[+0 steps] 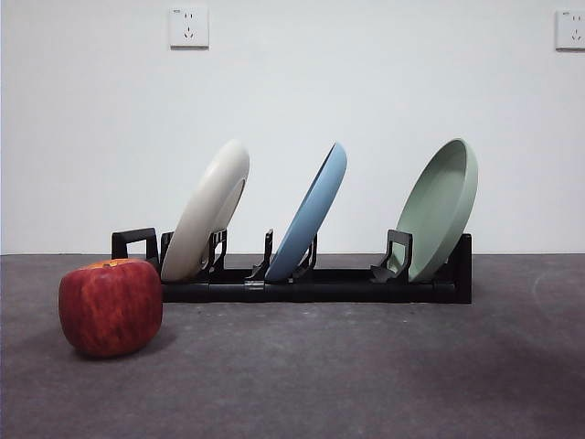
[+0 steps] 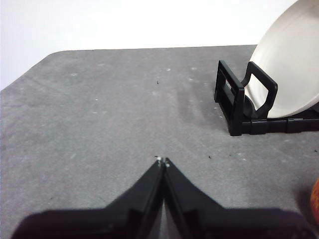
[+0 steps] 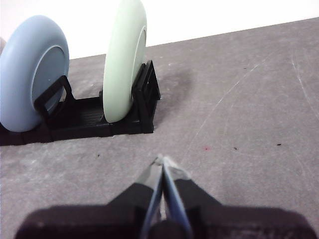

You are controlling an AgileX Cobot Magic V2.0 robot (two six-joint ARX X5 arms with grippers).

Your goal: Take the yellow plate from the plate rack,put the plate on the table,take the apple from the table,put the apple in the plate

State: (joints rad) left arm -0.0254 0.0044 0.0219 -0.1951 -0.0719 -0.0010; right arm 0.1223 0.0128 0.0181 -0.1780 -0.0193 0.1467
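The yellow plate (image 1: 212, 208), pale cream, leans in the left slot of the black plate rack (image 1: 311, 279) on the grey table (image 1: 366, 366). It also shows in the left wrist view (image 2: 291, 64), in the rack's end (image 2: 239, 99). The red apple (image 1: 111, 306) sits on the table in front of the rack's left end; a sliver of it shows in the left wrist view (image 2: 315, 201). My left gripper (image 2: 162, 163) is shut and empty, apart from the rack. My right gripper (image 3: 163, 162) is shut and empty, near the rack's other end (image 3: 144, 99). Neither arm shows in the front view.
A blue plate (image 1: 311, 213) stands in the rack's middle slot and a pale green plate (image 1: 443, 206) in its right slot; both show in the right wrist view (image 3: 32, 74) (image 3: 123, 59). A white wall with two sockets (image 1: 188, 26) stands behind the table.
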